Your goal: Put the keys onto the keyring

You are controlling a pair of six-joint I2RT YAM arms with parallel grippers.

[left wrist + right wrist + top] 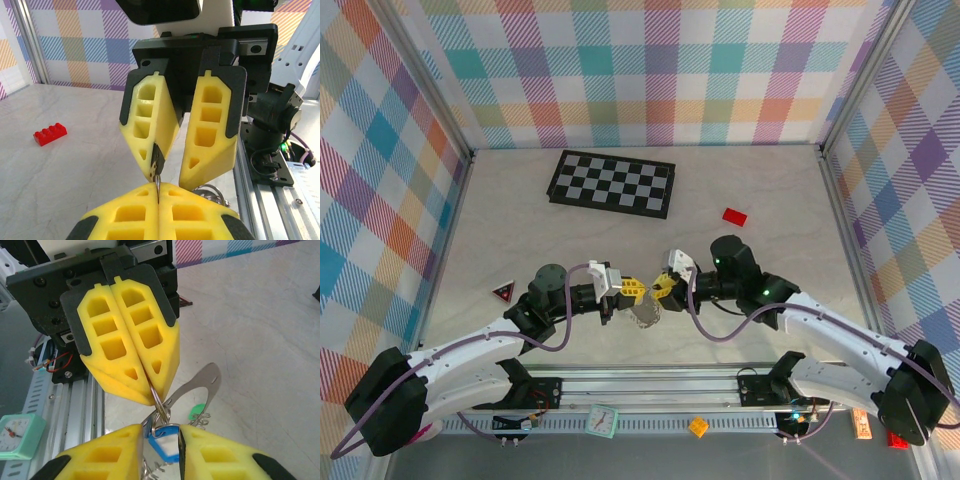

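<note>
Both arms meet tip to tip over near-centre of worktop [520, 230].

L: left end effector [158, 189] fully closed, pads flush. A thin metal piece is pinched in the seam and sticks up past the tips. Rt wrist cam shows the same pinch, with the keyring [161, 415] wire coming out of the closed tips.

R: right end effector [160, 432] has fingers apart w/ a narrow gap. Blue key [165, 444] head sits in that gap and ring wire passes through its hole. Can't tell if the pads press the head or it just hangs from the wire. From L wrist cam the gap looks bare at the tips.

Green key [197, 412] is just far-right of blue key, low, partly behind a curved flat grey metal strip [202, 385]. Can't tell if it is threaded on the ring, nor if the strip belongs to the ring.

Other items, all well apart from the grippers:
- Chequered board [611, 184] at far centre.
- Red brick [734, 216] far right of centre.
- Red-and-black triangle [502, 292] at left, nr left arm.
- Teal clock [603, 420] on near rail.
</note>
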